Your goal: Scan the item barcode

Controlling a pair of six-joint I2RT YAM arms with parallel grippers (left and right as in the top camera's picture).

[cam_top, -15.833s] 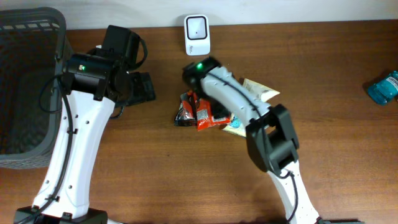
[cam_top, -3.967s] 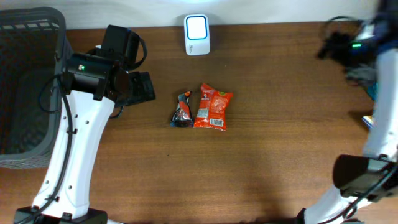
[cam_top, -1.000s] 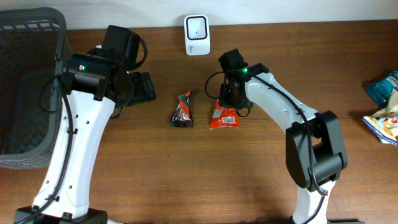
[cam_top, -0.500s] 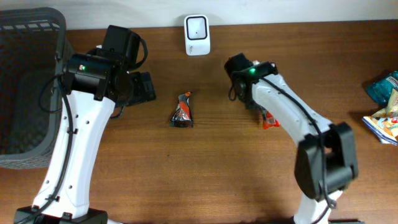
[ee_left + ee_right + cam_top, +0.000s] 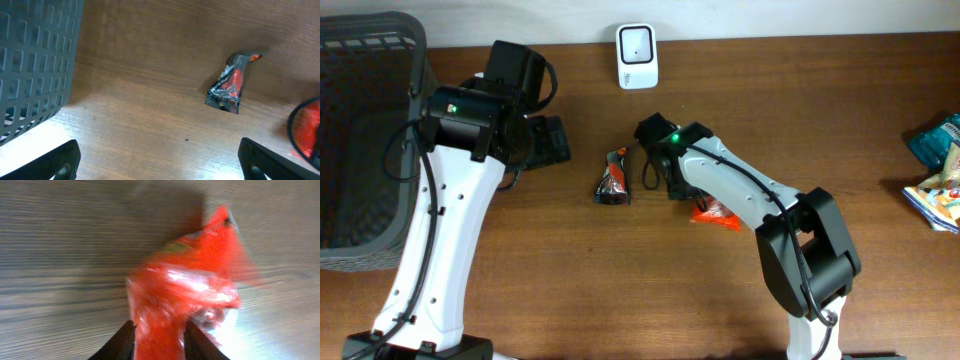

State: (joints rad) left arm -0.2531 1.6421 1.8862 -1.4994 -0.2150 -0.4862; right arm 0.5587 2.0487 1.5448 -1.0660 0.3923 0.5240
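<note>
Orange-red crinkly foil snack packet (image 5: 716, 212) now sits mid-table, poking out from under my right forearm, well short of the scanner. A second ago I had my right gripper open over it. Since then I swung it right, then back to centre, and my right gripper (image 5: 159, 330) has started easing off. The wrist view is motion-blurred, with the packet filling the gap at my fingertips, so I can't tell whether I'm still pinching it or it's loose.

My read: I'm setting it down or re-gripping. No sign either way that a scan registered, so I'd count it as not yet scanned.

Just left of it and a bit farther lies a small black-and-red twisted wrapper (image 5: 613, 178), apart from the packet and untouched. Farther left, my left gripper (image 5: 159, 150) hangs with fingers spread wide, holding nothing. At the far edge stands the white boxy barcode scanner (image 5: 637, 55), with nothing in front of it.
</note>
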